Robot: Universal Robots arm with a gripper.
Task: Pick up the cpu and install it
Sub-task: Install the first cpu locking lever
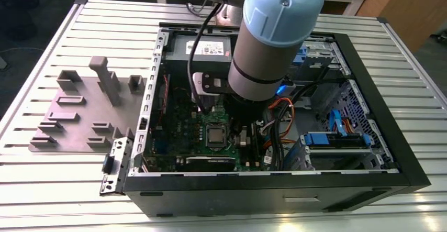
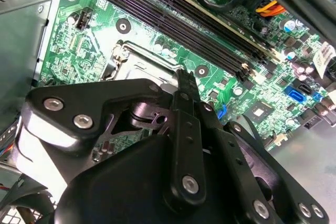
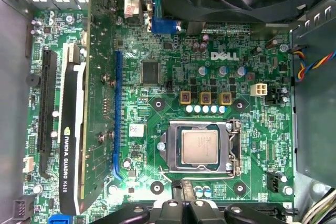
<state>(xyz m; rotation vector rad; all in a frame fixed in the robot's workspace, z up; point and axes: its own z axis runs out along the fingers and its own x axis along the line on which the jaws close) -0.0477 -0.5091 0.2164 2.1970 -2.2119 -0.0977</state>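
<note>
In the second wrist view, the gripper (image 2: pixel 181 85) hides most of the socket frame (image 2: pixel 137 66).

- A big table (image 1: pixel 42 200) made of long silver slats stood in the room.
- A flat grey tray (image 1: pixel 77 122) with little blocks lay on it.
- Brown wooden furniture (image 1: pixel 409 7) stood behind the table.
- The floor (image 1: pixel 28 38) beside the table looked dark grey.
</note>
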